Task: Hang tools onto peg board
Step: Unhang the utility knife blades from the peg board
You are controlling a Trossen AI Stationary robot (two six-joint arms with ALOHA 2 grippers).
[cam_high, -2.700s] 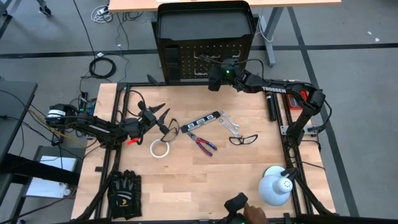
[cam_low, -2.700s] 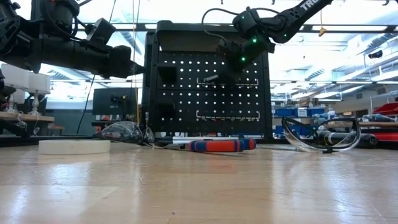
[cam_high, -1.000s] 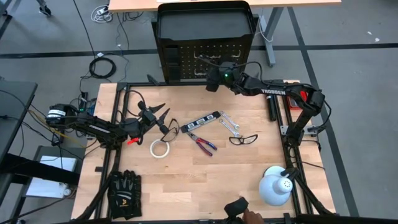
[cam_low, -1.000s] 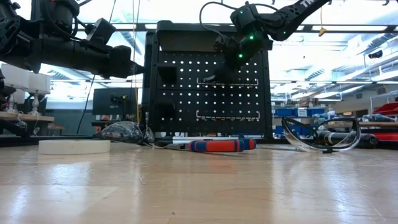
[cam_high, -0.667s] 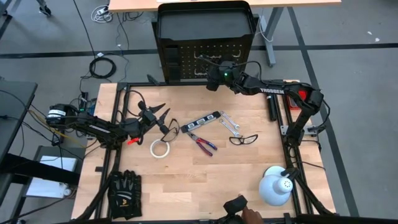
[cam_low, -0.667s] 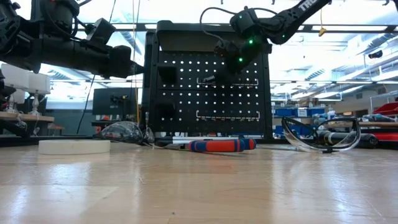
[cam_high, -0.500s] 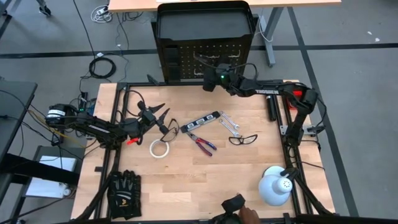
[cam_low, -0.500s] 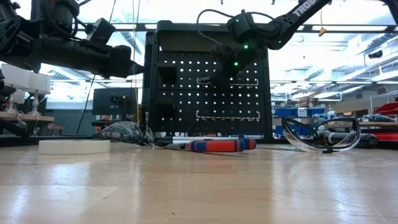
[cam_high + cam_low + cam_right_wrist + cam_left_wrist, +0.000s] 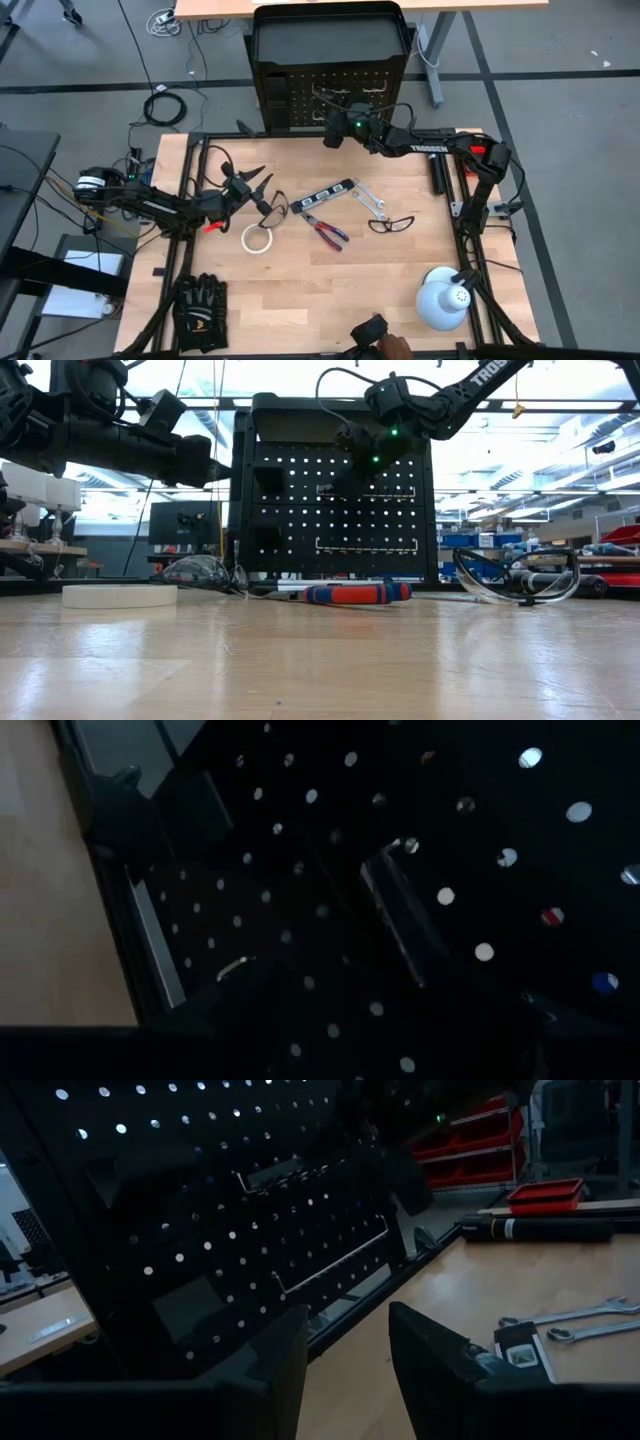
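Observation:
The peg board (image 9: 300, 108) stands upright at the table's far edge, with a black tray on top. My right gripper (image 9: 335, 128) hovers open close to its face by the upper hook rail (image 9: 366, 492), and I see nothing between its fingers. On the table lie the level bar (image 9: 325, 194), two wrenches (image 9: 370, 198), red-handled pliers (image 9: 326, 231), the tape roll (image 9: 258, 238) and black-framed glasses (image 9: 390, 223). My left gripper (image 9: 345, 1350) waits open at the table's left, above clear glasses (image 9: 272, 208).
Black gloves (image 9: 200, 305) lie at the near left corner and a white dome lamp (image 9: 444, 300) stands at the near right. A dark cylinder (image 9: 540, 1228) and a red box (image 9: 545, 1192) sit at the right edge. A person's hand (image 9: 385, 345) shows at the near edge.
My right gripper has edged toward the table's left along the peg board's face, staying close to the upper hook rail. The tools on the table have stayed where they were.

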